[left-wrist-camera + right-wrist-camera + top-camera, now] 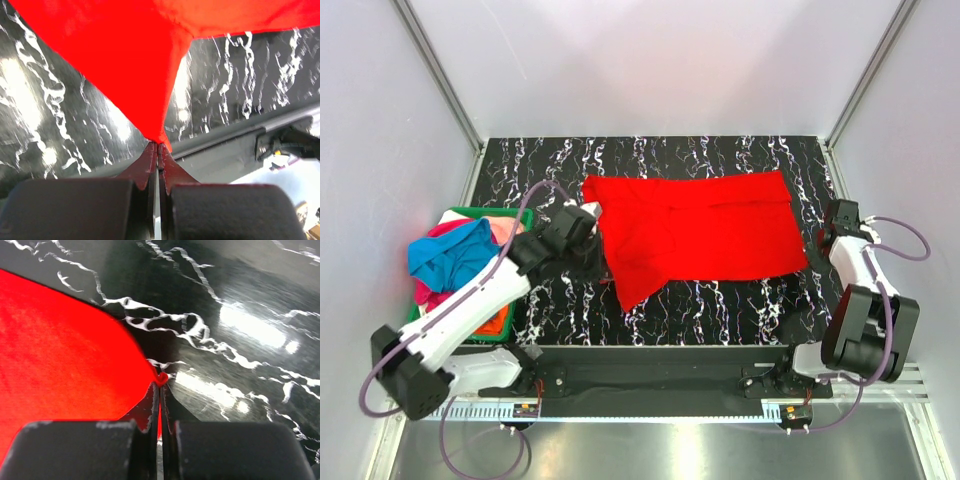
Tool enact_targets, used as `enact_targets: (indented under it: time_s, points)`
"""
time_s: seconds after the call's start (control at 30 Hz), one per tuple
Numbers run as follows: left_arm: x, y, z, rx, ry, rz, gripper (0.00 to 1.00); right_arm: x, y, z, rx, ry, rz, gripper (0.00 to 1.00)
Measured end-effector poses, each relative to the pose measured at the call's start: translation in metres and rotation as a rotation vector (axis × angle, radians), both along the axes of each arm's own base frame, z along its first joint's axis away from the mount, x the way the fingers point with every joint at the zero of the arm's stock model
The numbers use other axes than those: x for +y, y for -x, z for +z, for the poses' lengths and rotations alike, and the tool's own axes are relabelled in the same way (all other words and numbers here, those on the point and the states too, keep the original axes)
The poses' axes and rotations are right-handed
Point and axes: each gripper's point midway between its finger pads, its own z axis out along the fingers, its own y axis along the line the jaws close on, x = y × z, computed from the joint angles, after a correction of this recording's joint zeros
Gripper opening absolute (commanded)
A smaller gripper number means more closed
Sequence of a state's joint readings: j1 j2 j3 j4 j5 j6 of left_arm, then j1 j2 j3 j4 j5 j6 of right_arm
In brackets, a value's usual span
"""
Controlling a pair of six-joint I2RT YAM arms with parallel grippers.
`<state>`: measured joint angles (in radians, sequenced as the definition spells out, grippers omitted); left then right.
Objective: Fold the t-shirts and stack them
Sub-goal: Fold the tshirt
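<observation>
Red t-shirt (pixel 700 232): smooth soft cloth, held up over black marbled tabletop (pixel 720 305). Left gripper (pixel 158 147) pinches its pointed corner, cloth fanning ahead. Right gripper (pixel 160 382) pinches its rounded edge, cloth lying leftward.

- We can read no text, label, brand, number or sign in any of the three views.
- We see a small orange tag (pixel 527 407) by the left arm's base at the near edge of the table. It is too small for us to tell whether it carries writing.
</observation>
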<state>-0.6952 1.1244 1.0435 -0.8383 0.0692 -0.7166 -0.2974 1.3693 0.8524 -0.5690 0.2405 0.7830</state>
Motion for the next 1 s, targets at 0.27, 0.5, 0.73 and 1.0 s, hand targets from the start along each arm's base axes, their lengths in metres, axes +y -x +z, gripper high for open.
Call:
enact_targets:
  time_s: [0.27,0.5,0.73,1.0]
  points:
    - [0.011,-0.085,0.005,0.003,-0.061,0.089,0.00,0.002,-0.060,-0.001,-0.004,-0.064,0.149,0.00]
    - [0.028,-0.164,0.012,-0.017,-0.056,0.142,0.00,0.004,-0.108,0.018,-0.085,-0.095,0.253,0.00]
    - [0.024,-0.218,0.000,0.007,-0.018,0.117,0.00,0.005,-0.145,0.016,-0.118,-0.127,0.322,0.00]
    - [0.030,-0.273,-0.004,0.002,0.038,0.133,0.00,0.006,-0.165,0.006,-0.117,-0.156,0.352,0.00]
